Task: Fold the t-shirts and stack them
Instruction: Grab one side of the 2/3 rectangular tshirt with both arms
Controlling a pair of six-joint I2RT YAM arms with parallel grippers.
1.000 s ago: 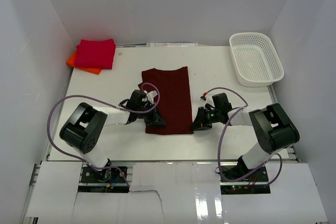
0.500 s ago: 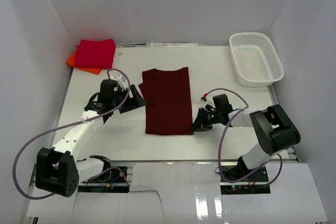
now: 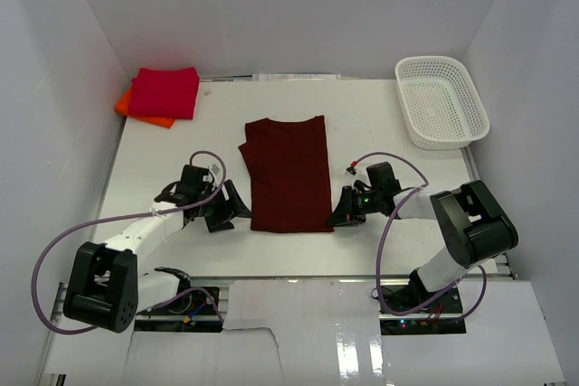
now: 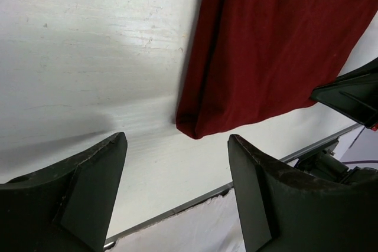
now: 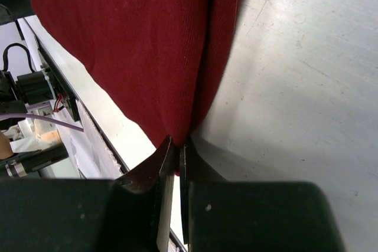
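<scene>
Neatly folded, the finely knit maroon t-shirt [image 3: 289,178] forms a long rectangle.

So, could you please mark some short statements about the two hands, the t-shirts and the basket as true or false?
1. The left hand is open and holds nothing. True.
2. The right hand is open. False: it is shut on the near right corner of the maroon t-shirt.
3. The orange t-shirt lies in the white basket. False: it lies under the red t-shirt, at the far left.
4. The maroon t-shirt lies apart from the red t-shirt. True.
</scene>
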